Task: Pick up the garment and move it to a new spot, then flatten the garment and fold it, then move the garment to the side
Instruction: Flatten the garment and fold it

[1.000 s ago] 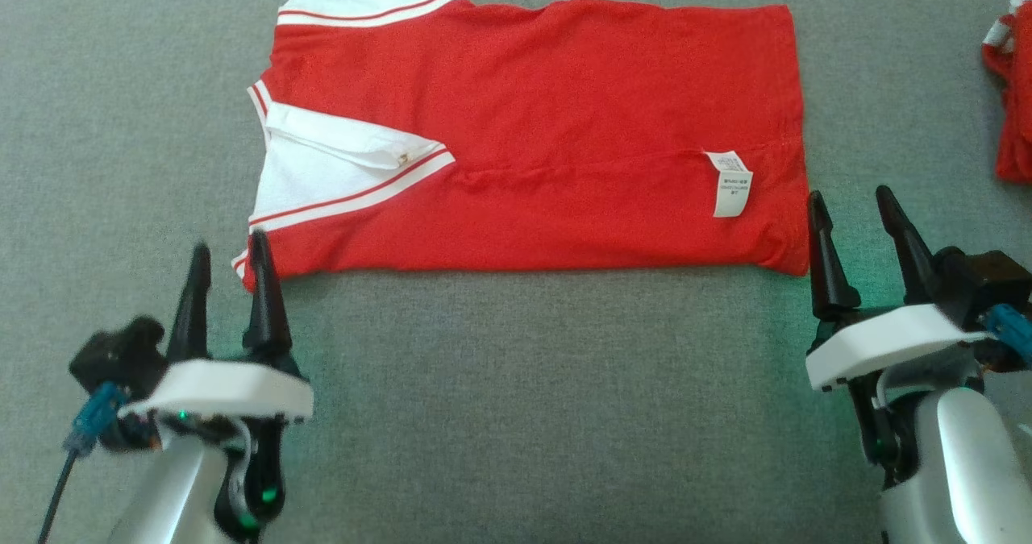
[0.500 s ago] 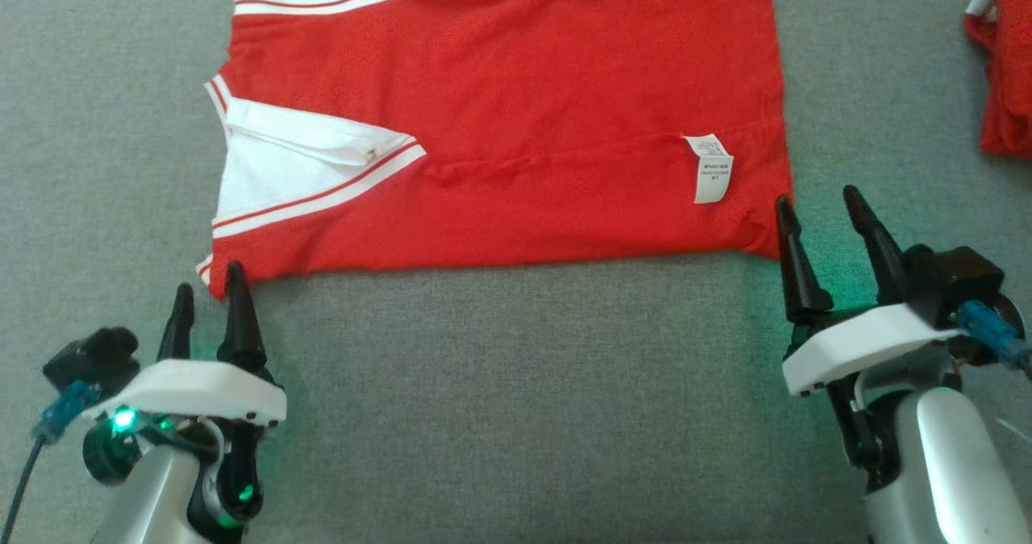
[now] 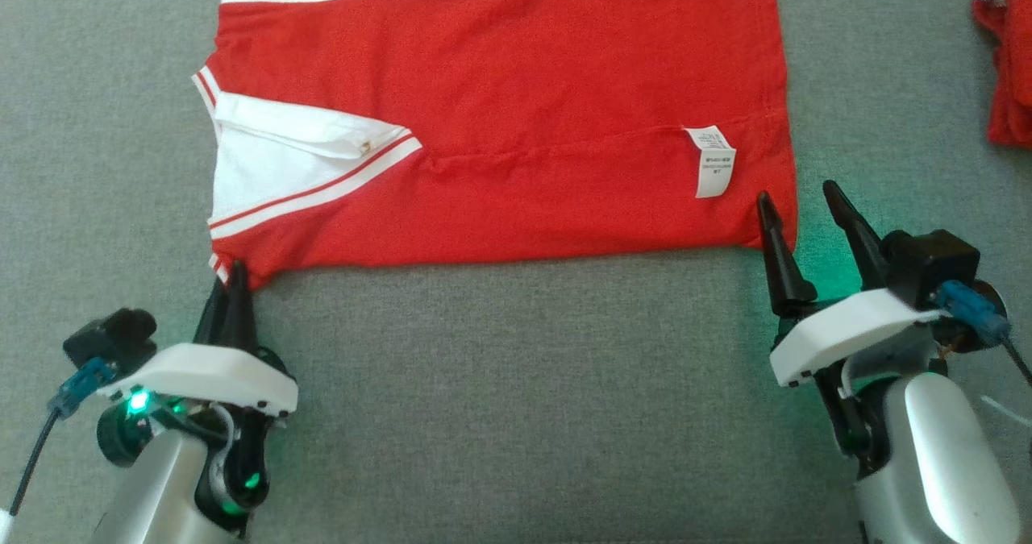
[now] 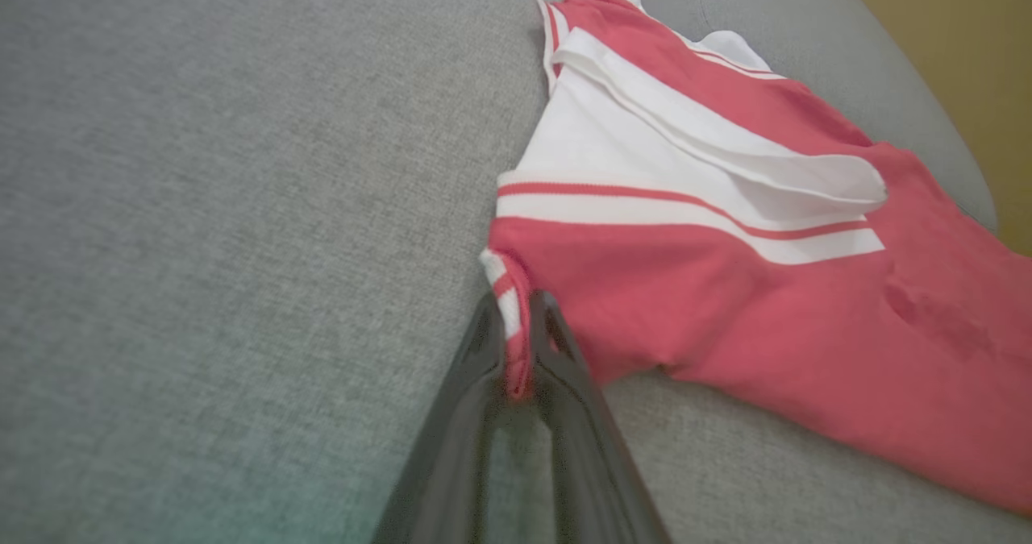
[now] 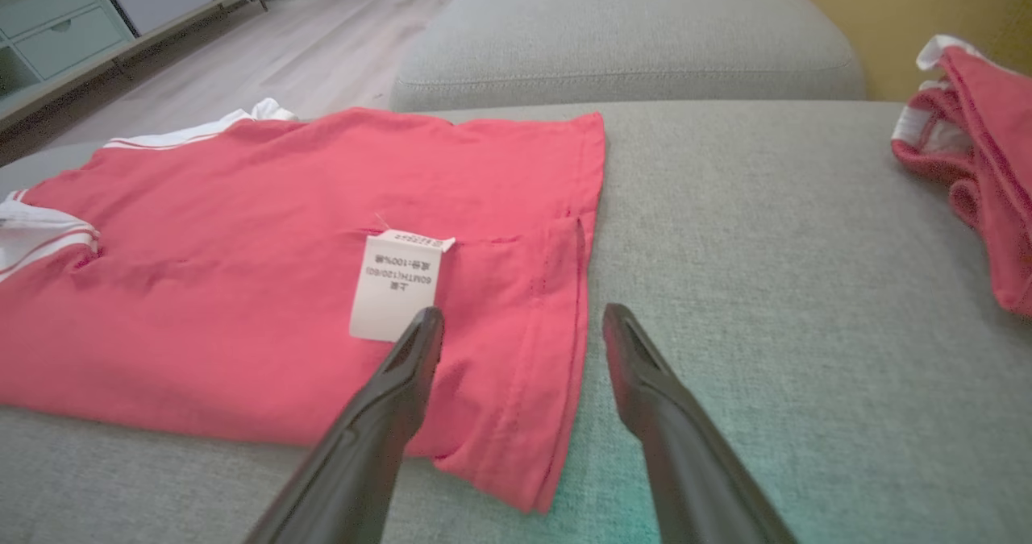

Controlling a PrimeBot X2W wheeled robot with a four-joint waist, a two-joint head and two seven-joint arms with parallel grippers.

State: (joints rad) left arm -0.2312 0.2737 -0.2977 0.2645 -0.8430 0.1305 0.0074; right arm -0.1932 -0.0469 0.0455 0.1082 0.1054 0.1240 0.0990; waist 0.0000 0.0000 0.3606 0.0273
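Now the left gripper clamps the shirt's lower-left corner; the right gripper, fingers apart, should bite the lower-right hem corner equally deep.

**Grey sofa cushion, two garments on it**

The grey fabric cushion carries a red polo shirt, spread flat, its near corners at the left pincer and right pincer. A crumpled red-and-white garment lies well right of the right pincer.
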